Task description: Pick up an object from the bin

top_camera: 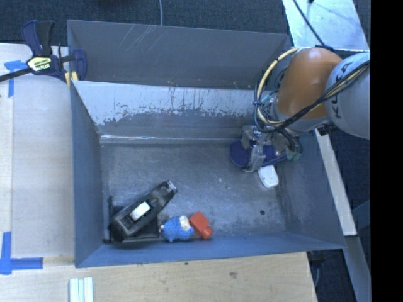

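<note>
Front-left in bin (88, 137): black tape dispenser (140, 215), blue-yellow toy (176, 229), red block (201, 225), side by side. Right side: dark blue rounded thing (238, 157) just left of claw (258, 153), white piece (269, 177) just beside. Claw grasping or released: cannot tell.

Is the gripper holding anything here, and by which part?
Cannot tell: the gripper is down at a dark blue round thing, a white piece beside it.

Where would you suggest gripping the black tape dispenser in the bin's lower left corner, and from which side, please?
Probably across the slim upper-right end of the black tape dispenser, coming down from above. It lies flat and slanted; its wide base sits near the bin's left wall, and the blue toy crowds its lower side.
</note>
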